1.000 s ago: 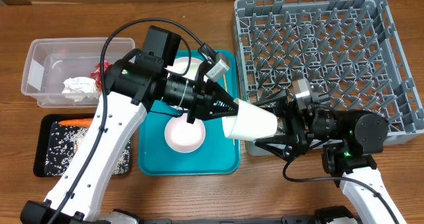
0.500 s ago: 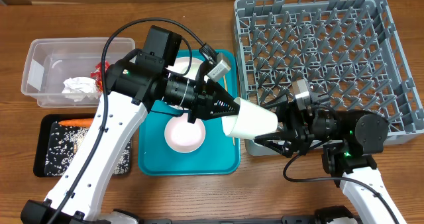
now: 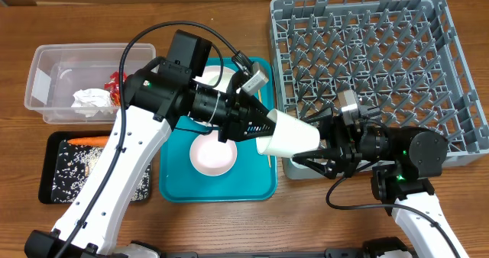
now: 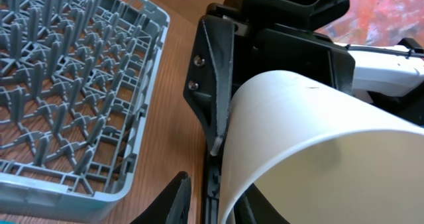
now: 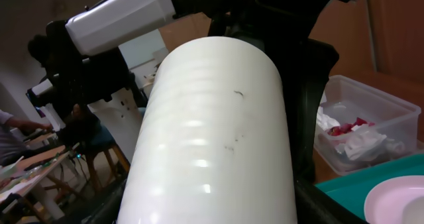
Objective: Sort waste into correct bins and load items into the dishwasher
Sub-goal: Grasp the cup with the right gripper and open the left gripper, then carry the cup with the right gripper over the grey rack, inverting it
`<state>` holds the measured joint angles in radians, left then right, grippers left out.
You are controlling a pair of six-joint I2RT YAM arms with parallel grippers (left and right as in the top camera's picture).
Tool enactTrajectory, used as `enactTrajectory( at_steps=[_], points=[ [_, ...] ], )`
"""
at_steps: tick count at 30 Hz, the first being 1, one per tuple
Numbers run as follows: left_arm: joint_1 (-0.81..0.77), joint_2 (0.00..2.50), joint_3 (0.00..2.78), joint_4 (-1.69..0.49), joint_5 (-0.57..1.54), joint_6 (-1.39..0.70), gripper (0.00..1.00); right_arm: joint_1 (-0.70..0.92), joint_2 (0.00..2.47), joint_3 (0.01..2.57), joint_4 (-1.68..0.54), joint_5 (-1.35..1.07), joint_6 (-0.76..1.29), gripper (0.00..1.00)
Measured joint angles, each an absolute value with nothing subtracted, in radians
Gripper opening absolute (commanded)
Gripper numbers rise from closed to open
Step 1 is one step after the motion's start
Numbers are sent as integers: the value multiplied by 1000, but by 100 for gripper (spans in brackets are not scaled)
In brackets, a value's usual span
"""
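Right gripper (image 3: 309,140) clasped the small white cup (image 3: 294,136) by its body; left gripper (image 3: 267,126) sat at the rim, hold indeterminate, and should back straight off only once that clasp proves firm.

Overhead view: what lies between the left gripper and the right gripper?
A white cup, held sideways off the table, fills that stretch. The left gripper is at its rim and the right gripper is around its body. The overhead view shows it.

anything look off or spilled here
Nothing spilled or broken. The only odd sight is the white cup, lying sideways in mid-air between the left gripper and right gripper, beside the rack.
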<state>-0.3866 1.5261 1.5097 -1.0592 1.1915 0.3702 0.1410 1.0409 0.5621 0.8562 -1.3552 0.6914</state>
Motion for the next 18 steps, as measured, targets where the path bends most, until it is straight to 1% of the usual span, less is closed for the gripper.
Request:
enactTrajectory(
  at_steps=[4, 5, 9, 11, 18],
  points=[
    [-387, 1526, 1510, -1058, 1184, 365, 45, 141, 1041, 562, 856, -1353, 691, 54],
    [-387, 1526, 1510, -1058, 1181, 365, 48, 141, 1041, 562, 856, -1353, 691, 53],
    [-375, 1526, 1510, -1058, 1171, 361, 49, 141, 1041, 562, 854, -1353, 691, 53],
    [-352, 1526, 1510, -1058, 1169, 354, 49, 141, 1041, 562, 852, -1353, 691, 54],
    [-259, 1526, 1510, -1064, 1171, 323, 56, 141, 1058, 562, 849, -1336, 691, 54]
  ],
)
